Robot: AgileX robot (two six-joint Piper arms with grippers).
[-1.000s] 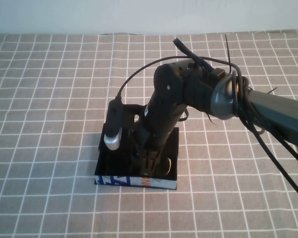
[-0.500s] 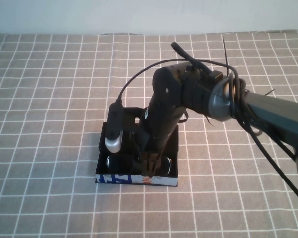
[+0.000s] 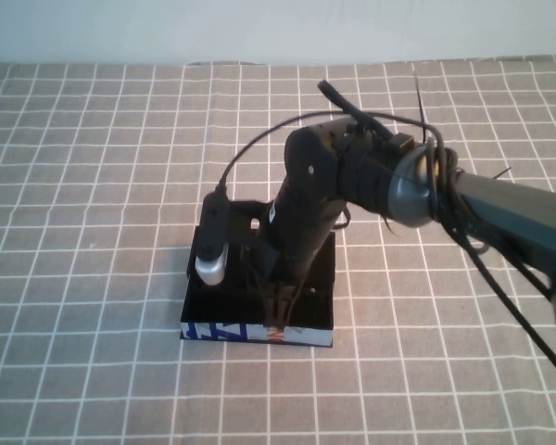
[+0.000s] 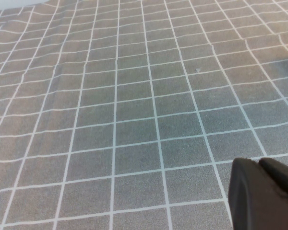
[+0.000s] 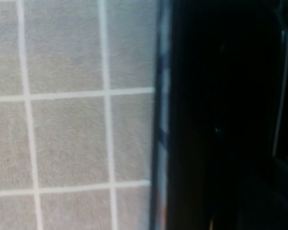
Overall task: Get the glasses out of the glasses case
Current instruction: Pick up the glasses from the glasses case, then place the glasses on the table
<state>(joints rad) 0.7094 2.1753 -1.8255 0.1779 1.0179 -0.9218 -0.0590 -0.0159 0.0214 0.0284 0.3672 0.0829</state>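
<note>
The glasses case lies open on the checked cloth, its blue, white and orange front side towards me and its black flap lid at the back. My right gripper reaches down inside the case near its front wall. The glasses cannot be made out against the case's black inside. The right wrist view shows the case's printed edge and its dark inside. My left gripper is shut and empty over bare cloth, away from the case, and is out of the high view.
The grey checked tablecloth covers the whole table. The right arm and its cables cross from the right. A black wrist camera with a white end hangs over the case's left part.
The right gripper has sunk deeper into the case. The two lenses that showed half a second ago no longer show. The case's front has shifted slightly away from me.
</note>
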